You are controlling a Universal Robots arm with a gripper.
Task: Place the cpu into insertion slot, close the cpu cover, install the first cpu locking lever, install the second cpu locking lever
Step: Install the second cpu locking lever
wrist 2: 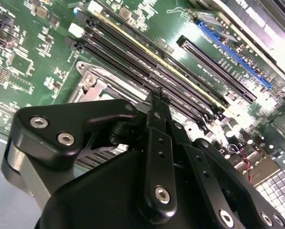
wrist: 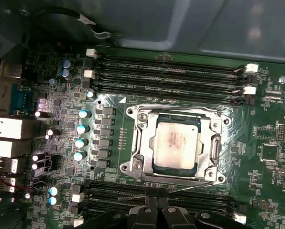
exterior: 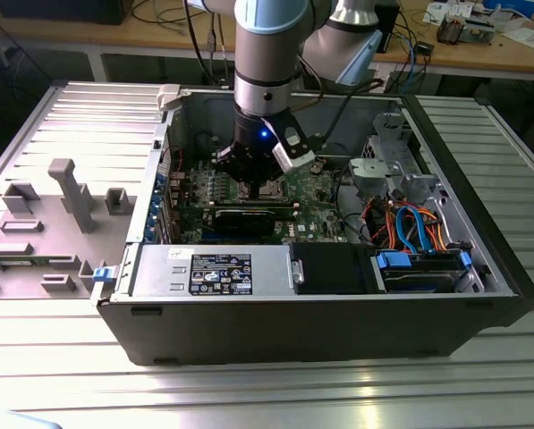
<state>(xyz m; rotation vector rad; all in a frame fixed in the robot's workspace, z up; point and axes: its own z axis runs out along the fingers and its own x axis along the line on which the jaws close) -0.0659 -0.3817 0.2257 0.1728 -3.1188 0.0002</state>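
CPU seated in its socket, cover down over it.

The cpu (wrist: 174, 145) lies in the insertion slot (wrist: 138, 157), framed by the cpu cover (wrist: 214, 148); whether the levers are latched is unclear. The pincer (wrist: 156, 205) hovers beside it, fingers together, holding nothing.

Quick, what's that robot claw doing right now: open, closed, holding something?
End effector: fingers together, closed, holding nothing visible, hovering beside the silver-topped square cpu seated in its socket.
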